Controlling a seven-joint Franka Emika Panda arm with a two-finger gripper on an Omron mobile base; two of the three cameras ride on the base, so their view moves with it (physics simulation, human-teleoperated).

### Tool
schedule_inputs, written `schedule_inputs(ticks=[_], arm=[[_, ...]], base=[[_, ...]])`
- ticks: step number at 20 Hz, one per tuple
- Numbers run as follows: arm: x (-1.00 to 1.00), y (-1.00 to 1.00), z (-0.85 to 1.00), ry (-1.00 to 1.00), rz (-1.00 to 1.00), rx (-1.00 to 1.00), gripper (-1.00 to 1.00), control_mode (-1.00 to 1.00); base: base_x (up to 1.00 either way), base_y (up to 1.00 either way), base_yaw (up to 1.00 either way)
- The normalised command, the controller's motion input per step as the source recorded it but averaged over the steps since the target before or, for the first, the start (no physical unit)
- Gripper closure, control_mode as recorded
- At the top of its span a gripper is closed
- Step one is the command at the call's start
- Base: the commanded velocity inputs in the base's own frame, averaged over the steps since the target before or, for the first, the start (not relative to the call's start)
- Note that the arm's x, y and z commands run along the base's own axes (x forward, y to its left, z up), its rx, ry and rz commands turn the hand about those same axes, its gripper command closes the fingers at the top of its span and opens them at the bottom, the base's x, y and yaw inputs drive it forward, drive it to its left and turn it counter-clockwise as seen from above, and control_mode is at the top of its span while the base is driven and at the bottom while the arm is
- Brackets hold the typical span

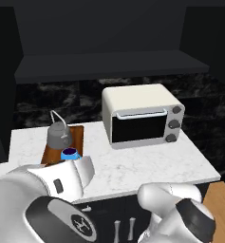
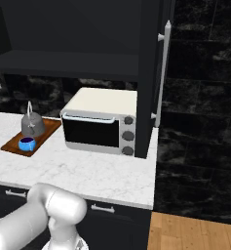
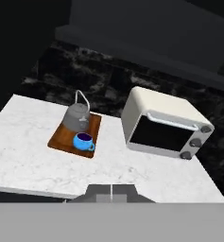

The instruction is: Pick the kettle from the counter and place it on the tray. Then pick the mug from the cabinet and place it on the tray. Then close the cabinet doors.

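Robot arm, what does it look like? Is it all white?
Mostly white. The arm is made of fat, rounded, glossy white pieces, like smooth shells. The joints between them are dark grey rings, and one round dark cap has a small pale logo on it. No loose cables show. The gripper ends in two small dark finger tips.

- The kettle (image 3: 77,118) is looking like dull grey metal.
- The tray (image 3: 61,138) is showing brown wood.
- The desk (image 3: 28,156) is showing smooth white marble.
- The mug (image 3: 83,141) is gleaming glossy blue.

No readable txt, labels or nos. anywhere.
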Motion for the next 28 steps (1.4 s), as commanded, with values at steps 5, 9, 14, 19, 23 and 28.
schedule_inputs(ticks=[5, 9, 14, 19, 23, 28], arm=[[-0.08, 0.1, 0.0, -0.41, 0.0, -0.01, 1.0, -1.0], [0.0, 0.21, -0.03, -0.39, 0.0, -0.04, 1.0, -1.0], [0.0, 0.22, -0.05, -0.4, 0.0, -0.05, 1.0, -1.0], [0.07, 0.22, -0.08, -0.34, -0.04, -0.07, 1.0, -1.0], [0.23, 0.18, -0.23, -0.25, -0.08, -0.09, 1.0, -1.0], [0.22, 0.18, -0.34, -0.22, -0.09, -0.09, 1.0, -1.0]], base=[[0.0, 0.0, 0.0], [0.0, 0.0, 0.0], [0.0, 0.0, 0.0], [0.0, 0.0, 0.0], [0.0, 0.0, 0.0], [0.0, 0.0, 0.0]])
